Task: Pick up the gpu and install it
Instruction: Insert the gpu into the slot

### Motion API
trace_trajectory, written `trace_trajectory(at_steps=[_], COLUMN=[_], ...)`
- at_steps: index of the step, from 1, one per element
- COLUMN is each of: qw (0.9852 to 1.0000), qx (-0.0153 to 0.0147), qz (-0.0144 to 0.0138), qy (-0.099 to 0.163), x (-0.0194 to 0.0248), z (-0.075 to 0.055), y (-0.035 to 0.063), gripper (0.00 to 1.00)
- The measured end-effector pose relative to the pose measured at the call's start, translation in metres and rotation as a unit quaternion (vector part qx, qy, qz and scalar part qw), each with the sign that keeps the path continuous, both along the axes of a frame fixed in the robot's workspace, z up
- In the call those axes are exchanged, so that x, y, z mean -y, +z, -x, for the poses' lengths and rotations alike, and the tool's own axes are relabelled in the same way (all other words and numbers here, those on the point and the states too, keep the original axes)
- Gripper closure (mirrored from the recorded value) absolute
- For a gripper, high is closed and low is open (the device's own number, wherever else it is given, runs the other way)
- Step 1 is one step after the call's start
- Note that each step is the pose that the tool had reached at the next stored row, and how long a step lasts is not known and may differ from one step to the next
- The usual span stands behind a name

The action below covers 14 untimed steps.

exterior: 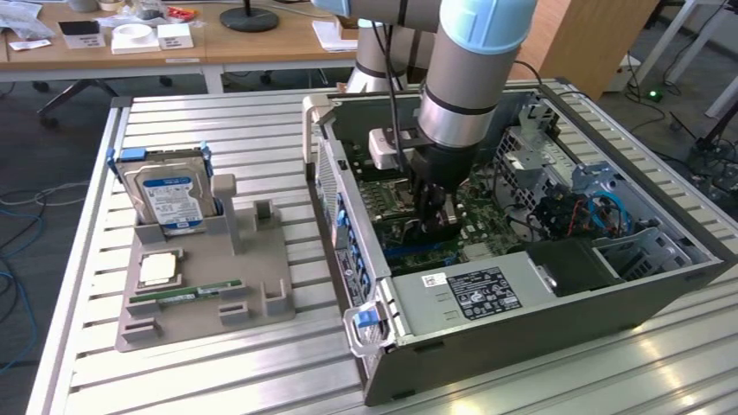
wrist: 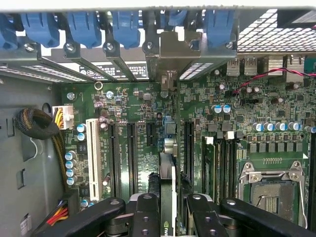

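Reaching down into the open computer case [exterior: 496, 346], the gripper [exterior: 436, 220] is clamping the gpu [wrist: 167, 173] edge-on, fingers [wrist: 147, 212] drawn in narrow against both faces of the card. The gpu is standing upright inside the case over the motherboard [wrist: 128, 103], in line with the expansion slots, its silvery bracket [wrist: 172, 47] lying at the case's rear slot openings. Outside the case, toward the exterior view's left, a hard drive [exterior: 169, 194] and a memory stick [exterior: 187, 295] are resting in a grey holder [exterior: 271, 268].

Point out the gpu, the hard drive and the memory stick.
thin dark gpu card [wrist: 167, 187], wrist view, camera-facing edge.
blue-and-white-labelled hard drive [exterior: 169, 197], exterior view, label.
slim green memory stick [exterior: 185, 291], exterior view, midlength.
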State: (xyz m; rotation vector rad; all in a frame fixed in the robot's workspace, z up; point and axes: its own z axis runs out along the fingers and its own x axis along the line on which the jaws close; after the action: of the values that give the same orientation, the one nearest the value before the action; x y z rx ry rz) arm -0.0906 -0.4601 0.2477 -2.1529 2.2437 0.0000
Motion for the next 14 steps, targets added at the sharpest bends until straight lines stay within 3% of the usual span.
trace_trajectory(at_steps=[14], qw=[1.0], qx=[0.0], qz=[-0.0003], qy=[0.0], x=[0.0018], z=[0.0002], y=[0.0024], gripper=[0.74])
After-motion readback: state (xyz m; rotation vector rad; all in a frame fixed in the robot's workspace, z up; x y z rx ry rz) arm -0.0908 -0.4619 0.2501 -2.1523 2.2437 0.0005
